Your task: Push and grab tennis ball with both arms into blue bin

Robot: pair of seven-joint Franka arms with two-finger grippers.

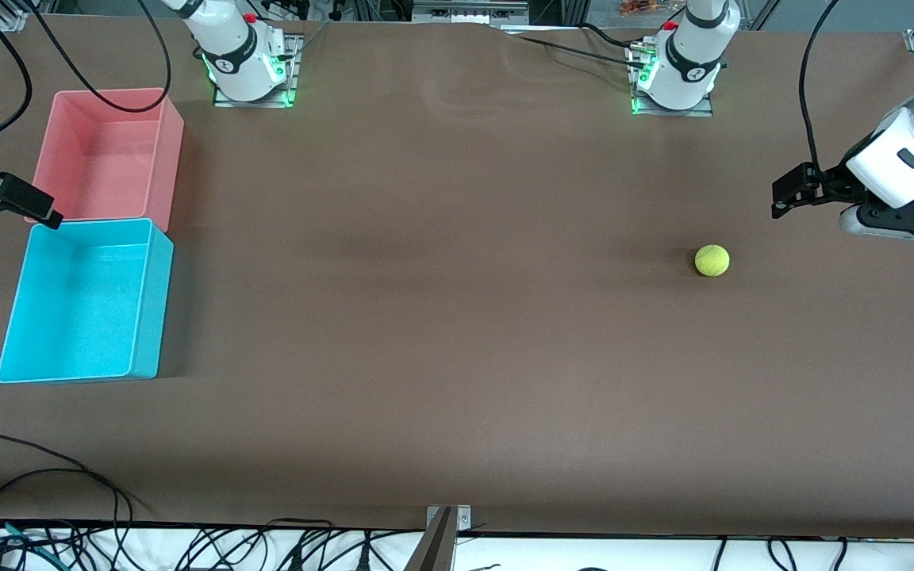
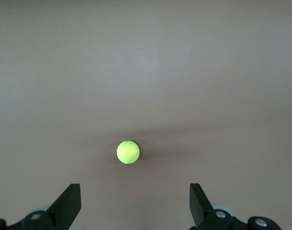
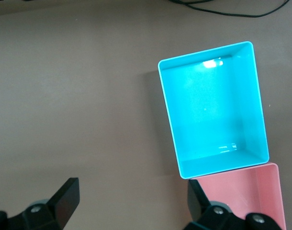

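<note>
Brown matte surface point(image 1: 457, 357): tennis ball point(image 1: 712, 260) near the released left gripper point(image 1: 782, 194); released right gripper point(image 1: 44, 214) seemingly over the blue bin point(image 1: 147, 317) and pink bin point(image 1: 171, 151); cables point(image 1: 68, 507) along the edge

The front camera sits high across the desk point(image 1: 457, 357), facing the two arm bases along the top of its picture; it takes in the whole surface from well back. The left wrist camera looks steeply down past its own tool point(image 2: 135, 203) at bare desk and the tennis ball point(image 2: 128, 152) — the same ball point(image 1: 712, 260) seen from the front. The right wrist camera looks down on the blue bin point(image 3: 261, 115) and pink bin point(image 3: 275, 191) — both shared with the front view.
</note>
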